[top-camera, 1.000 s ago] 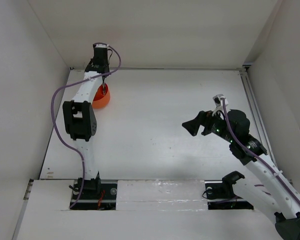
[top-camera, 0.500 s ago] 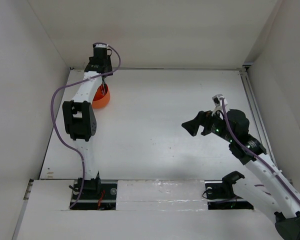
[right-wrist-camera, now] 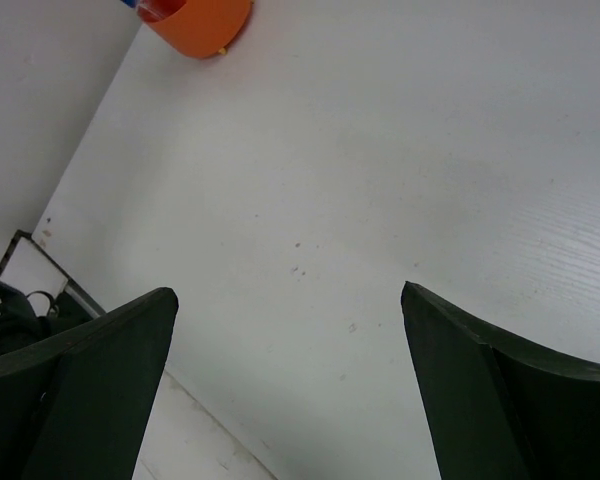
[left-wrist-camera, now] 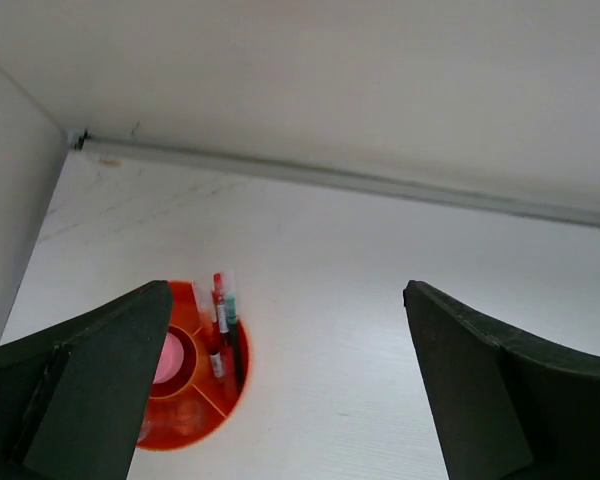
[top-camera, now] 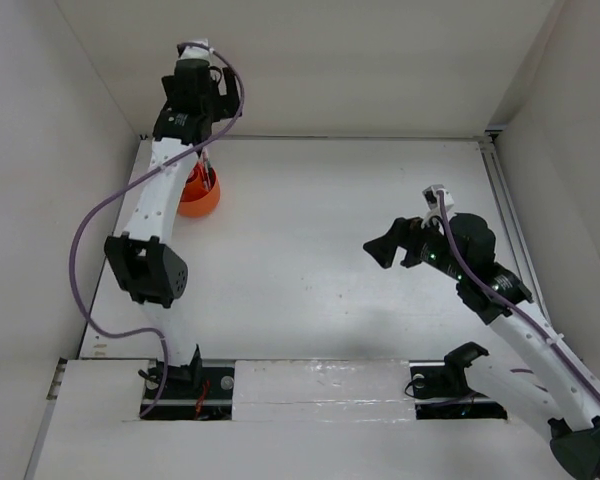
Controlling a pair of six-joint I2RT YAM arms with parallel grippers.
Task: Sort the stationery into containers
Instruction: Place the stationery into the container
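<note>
The orange cup (top-camera: 198, 196) stands at the table's far left corner. In the left wrist view the cup (left-wrist-camera: 185, 400) holds two red-white pens (left-wrist-camera: 218, 310) and a dark green pen (left-wrist-camera: 233, 335) leaning in one divider, a pink tube (left-wrist-camera: 167, 358) in the middle, and something clear in the front section. My left gripper (left-wrist-camera: 287, 290) hangs above and just right of the cup, open and empty. My right gripper (top-camera: 379, 252) hovers open over the table's right half, far from the cup (right-wrist-camera: 200, 22), with nothing between its fingers (right-wrist-camera: 90, 390).
The left wall (top-camera: 40, 200) stands close beside the cup. The back wall meets the table along a seam (left-wrist-camera: 380, 185) just behind it. A metal rail (top-camera: 505, 220) runs along the table's right edge.
My left gripper has gone from shut to open and has lifted up and back from the cup, leaving a pen standing in it. The right arm has barely moved.
</note>
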